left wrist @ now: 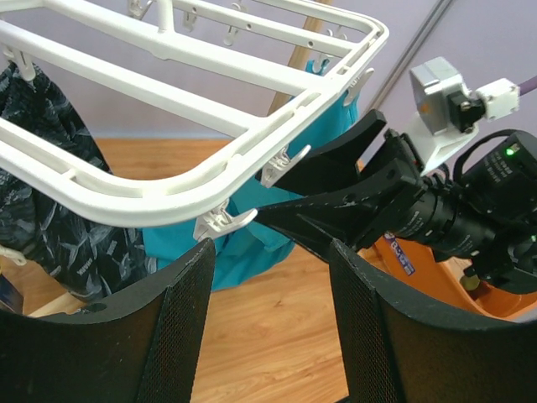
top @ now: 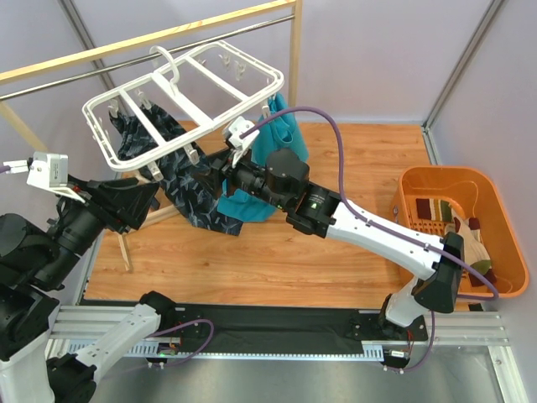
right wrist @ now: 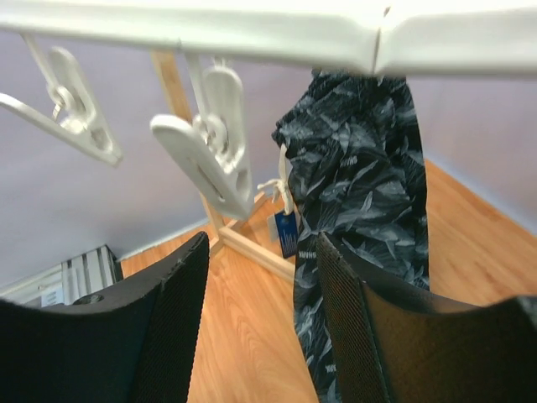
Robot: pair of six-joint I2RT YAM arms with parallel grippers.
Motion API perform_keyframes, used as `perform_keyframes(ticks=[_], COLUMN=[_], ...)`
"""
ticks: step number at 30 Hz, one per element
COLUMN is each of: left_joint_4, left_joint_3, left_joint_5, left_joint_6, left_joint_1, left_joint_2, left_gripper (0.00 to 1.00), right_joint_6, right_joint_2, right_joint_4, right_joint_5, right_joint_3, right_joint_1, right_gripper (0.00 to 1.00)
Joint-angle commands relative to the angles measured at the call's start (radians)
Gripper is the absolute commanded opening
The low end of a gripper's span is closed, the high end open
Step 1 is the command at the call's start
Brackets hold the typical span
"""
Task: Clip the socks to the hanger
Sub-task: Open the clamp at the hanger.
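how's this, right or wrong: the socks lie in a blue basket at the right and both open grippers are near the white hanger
One slip: the top external view shows the basket is orange, not blue. The socks do lie in it at the right, and the left gripper and right gripper are open near the white hanger.

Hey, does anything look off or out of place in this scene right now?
The left pincer and right pincer sit open and empty by the hanger, while the socks lie in the orange basket at the far right. No sock shows on the hanger.
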Motion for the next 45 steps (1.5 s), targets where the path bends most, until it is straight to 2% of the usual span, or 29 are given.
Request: perform_keyframes(ticks=[1,26,45], left_joint_4=[0.028,0.027,0.034], left_joint_3=[-0.005,-0.003,-0.026], left_joint_5=[0.01,0.01,0.028], left_joint_6=[0.014,0.016,0.007], left_joint_1=[0.0,0.0,0.0], left_joint_2=[0.006,0.003,-0.01], left_gripper=[0.64,0.64,0.64], right_joint_6=[-0.027,-0.036,-0.003], right_joint_2=[-0.054,-0.002,0.026], right_joint_4=[0.144,0.156,0.196], right_joint_5=[0.033,0.03,0.087], right_joint_3=[-0.001,0.037,0.063], right_joint_1=[0.004,0.035,0.035], right_gripper=[0.56,0.58,0.5])
